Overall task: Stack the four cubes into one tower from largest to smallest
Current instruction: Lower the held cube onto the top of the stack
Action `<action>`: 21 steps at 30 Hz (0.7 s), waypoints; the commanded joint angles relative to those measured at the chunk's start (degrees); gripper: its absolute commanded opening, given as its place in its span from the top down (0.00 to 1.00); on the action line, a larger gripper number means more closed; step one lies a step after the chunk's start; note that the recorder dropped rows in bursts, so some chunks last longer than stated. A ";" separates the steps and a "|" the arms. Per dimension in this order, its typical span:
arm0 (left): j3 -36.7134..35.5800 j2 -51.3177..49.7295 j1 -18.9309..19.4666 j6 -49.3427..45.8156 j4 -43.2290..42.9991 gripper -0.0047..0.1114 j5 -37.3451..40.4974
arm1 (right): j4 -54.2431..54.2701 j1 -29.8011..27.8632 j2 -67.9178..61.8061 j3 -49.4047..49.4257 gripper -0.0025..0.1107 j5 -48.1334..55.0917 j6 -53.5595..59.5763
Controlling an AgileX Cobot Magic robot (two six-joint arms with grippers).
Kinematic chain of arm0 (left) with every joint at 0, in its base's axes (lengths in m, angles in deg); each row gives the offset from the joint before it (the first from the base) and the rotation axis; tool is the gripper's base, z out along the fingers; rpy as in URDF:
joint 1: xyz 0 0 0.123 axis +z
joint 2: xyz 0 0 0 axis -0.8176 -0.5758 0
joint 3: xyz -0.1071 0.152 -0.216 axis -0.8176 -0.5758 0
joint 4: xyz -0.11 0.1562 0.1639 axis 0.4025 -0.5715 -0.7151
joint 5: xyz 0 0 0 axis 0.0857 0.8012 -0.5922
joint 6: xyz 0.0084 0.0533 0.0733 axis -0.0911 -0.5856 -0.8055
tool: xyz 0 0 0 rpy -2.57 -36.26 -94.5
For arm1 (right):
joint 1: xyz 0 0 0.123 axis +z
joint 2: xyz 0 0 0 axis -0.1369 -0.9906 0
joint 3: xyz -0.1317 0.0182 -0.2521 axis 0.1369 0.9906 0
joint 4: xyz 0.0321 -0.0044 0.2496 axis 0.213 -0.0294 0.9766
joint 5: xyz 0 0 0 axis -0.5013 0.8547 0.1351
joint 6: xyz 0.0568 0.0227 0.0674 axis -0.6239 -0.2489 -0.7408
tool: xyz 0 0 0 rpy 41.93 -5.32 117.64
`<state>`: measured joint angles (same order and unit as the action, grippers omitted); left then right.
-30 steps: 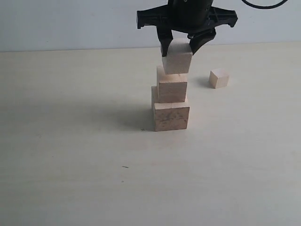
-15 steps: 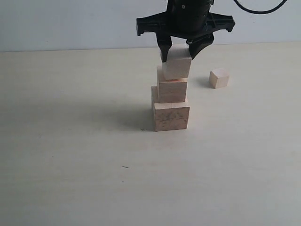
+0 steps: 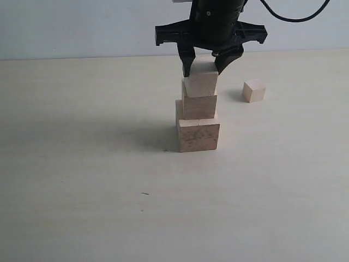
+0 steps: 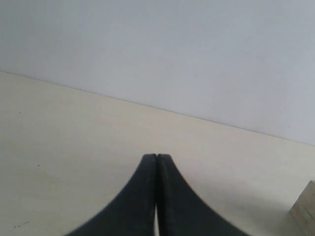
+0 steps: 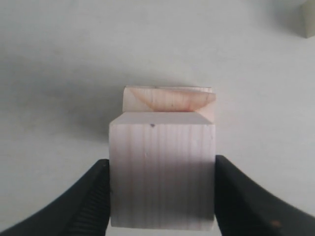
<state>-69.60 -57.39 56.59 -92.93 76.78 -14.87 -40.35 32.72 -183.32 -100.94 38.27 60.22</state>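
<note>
Okay, left to right. Your left gripper has its jaws pressed together on nothing, over bare counter; it doesn't show in the exterior view.

Mid-counter is the tower: base cube flat on the counter, second cube on it. The third cube is at the top, pinched on two opposite sides by your right gripper. Its underside looks to meet the second cube, but I can't tell if the contact is full.

Risks:
- The third cube looks slightly canted or twisted against the second. If you let go like that, it may rock or slide off.
- Uneven jaw opening could drag it sideways.
- Pressing down further could shove the second cube off the base.

Orientation: a cube, so no long axis. The wrist view shows its top face up, with the grain crosswise to the squeeze. The second cube peeks out past one edge only, so it's probably off-centre.

Far right, the smallest cube sits alone, well apart and not yet stacked.
</note>
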 commanded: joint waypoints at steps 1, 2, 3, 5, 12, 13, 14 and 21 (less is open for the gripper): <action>-0.23 0.32 -0.19 -0.13 -0.28 0.96 -0.46 | -0.47 -0.19 0.14 -0.31 0.64 -0.20 -0.09; -0.23 0.32 -0.19 -0.13 -0.28 0.96 -0.46 | -0.58 -0.19 0.14 -0.31 0.64 -0.20 -0.09; -0.23 0.32 -0.19 -0.13 -0.28 0.96 -0.46 | -0.96 -0.19 0.14 -0.31 0.64 -0.20 -0.12; -0.23 0.32 -0.19 -0.13 -0.28 0.96 -0.46 | -0.97 -0.19 0.14 -0.31 0.64 -0.20 -0.23; -0.23 0.32 -0.19 -0.13 -0.28 0.96 -0.46 | -1.07 -0.19 0.14 -0.31 0.64 -0.20 -0.22; -0.23 0.32 -0.19 -0.13 -0.28 0.96 -0.46 | -1.06 -0.19 0.26 -0.31 0.64 -0.20 -0.22; -0.23 0.32 -0.19 -0.13 -0.28 0.96 -0.46 | -1.06 -0.19 0.56 -0.31 0.64 -0.20 -0.22; -0.23 0.32 -0.19 -0.13 -0.28 0.96 -0.46 | -1.06 -0.19 2.47 -0.31 0.64 -0.20 -0.22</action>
<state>-69.60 -57.39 56.59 -92.93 76.78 -14.87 -40.79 32.72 -181.58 -100.94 38.38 60.00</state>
